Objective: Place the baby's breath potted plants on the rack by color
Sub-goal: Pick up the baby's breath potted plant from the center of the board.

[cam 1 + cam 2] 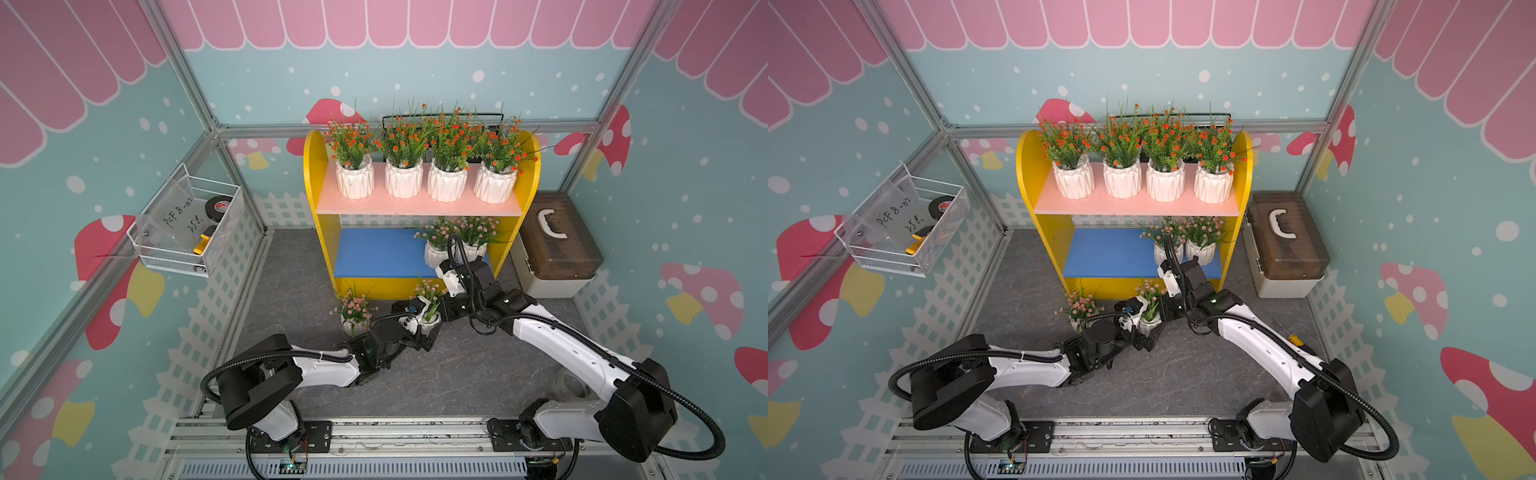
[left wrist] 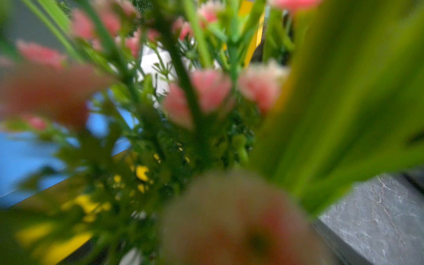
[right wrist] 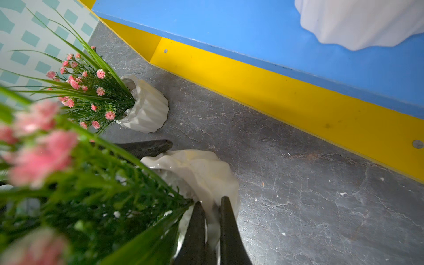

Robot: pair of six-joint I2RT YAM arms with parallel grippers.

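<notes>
GRIP: right claw clamped on rim of white ribbed pot of pale-pink-flowered sprigs, up above grey worktop | left claw alongside, grip unclear | GOAL: yellow-sided rack's blue shelf ahead, slightly above.

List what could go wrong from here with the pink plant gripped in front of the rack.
1. The right end effector pinches only the pot rim of the pink plant; it might slip or swing while lifted.
2. The left end effector crowds the same pot, so the arms might collide.
3. Two shelved pink plants already stand on the blue shelf; sliding this one in might knock them.
</notes>
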